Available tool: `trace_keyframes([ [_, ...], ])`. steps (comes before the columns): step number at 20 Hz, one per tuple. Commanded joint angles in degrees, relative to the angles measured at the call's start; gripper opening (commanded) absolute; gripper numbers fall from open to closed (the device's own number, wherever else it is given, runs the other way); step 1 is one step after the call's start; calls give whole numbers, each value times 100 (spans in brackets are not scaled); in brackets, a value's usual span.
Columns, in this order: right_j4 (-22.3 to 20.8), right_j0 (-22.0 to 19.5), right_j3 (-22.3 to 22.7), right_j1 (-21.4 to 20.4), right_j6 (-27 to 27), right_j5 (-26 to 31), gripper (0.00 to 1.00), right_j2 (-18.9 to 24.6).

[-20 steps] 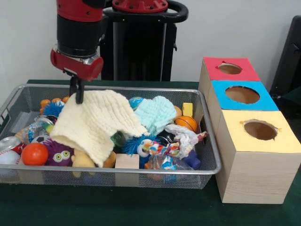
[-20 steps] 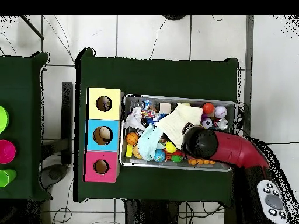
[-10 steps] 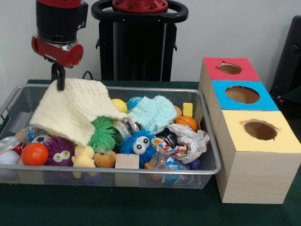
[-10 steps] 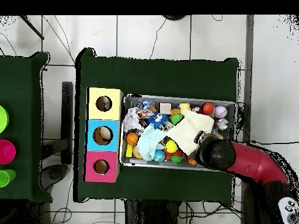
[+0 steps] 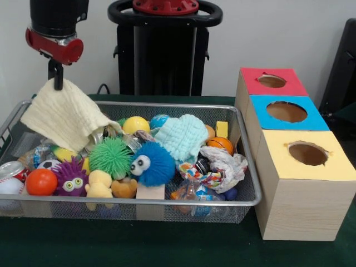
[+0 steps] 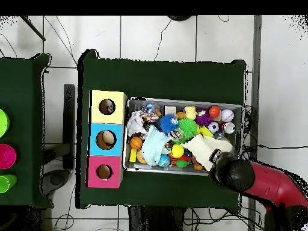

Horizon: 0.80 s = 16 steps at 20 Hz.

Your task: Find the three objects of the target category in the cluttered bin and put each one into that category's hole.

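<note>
Gripper (image 5: 57,83) pinched shut on the cloth (image 5: 64,119) corner; thin grip, probably, so it may slip back into the bin (image 5: 245,183)

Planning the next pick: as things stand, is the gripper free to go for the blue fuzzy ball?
Probably not yet: the gripper is shut on the yellow cloth. The blue fuzzy ball itself lies uncovered on top of the pile.

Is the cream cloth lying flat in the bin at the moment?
No, the gripper holds the cream cloth up by one corner above the wire bin.
</note>
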Motion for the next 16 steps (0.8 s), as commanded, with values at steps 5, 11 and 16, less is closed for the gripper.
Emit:
trace_keyframes([
  [5, -530, -179, 365, -169, -1152, 535, 0, 564],
  [11, -605, -129, 266, 45, -978, 405, 0, 621],
  [16, -629, -153, 280, 118, -982, 344, 0, 725],
])
